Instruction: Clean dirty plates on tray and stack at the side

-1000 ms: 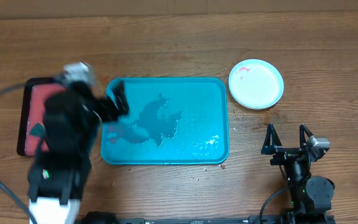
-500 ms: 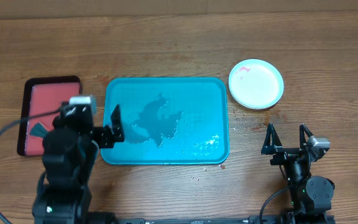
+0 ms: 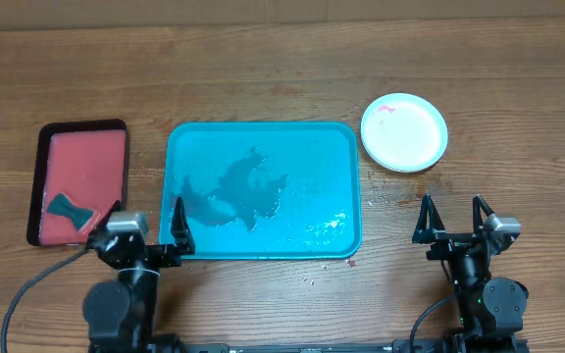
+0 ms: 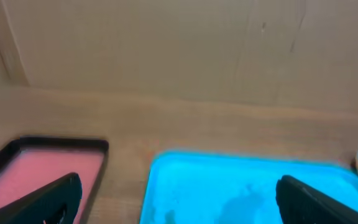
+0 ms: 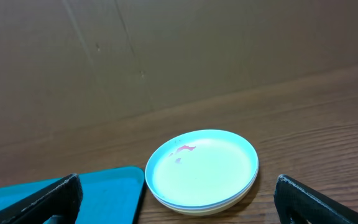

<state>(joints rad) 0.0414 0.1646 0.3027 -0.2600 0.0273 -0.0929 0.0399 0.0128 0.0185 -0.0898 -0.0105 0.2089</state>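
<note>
The plates (image 3: 404, 131) sit stacked on the table right of the teal tray (image 3: 332, 147), light blue rim on top with a red smear. The stack also shows in the right wrist view (image 5: 202, 169), with a yellow-green rim at the bottom. The tray holds only wet patches and also shows in the left wrist view (image 4: 185, 180). My left gripper (image 3: 145, 227) is open and empty at the tray's front left corner; its jaws (image 4: 178, 199) straddle the gap between both trays. My right gripper (image 3: 451, 218) is open and empty, in front of the plates, also in its wrist view (image 5: 176, 199).
A smaller dark-rimmed pink-red tray (image 3: 86, 167) lies left of the teal tray with a dark teal sponge (image 3: 67, 207) on it. Small crumbs (image 3: 312, 278) lie on the wood by the teal tray's front edge. A brown wall runs along the back.
My left arm has drawn back from over the tray's left side toward the front edge of the table and lowered. The right arm, plates and trays have not moved.
</note>
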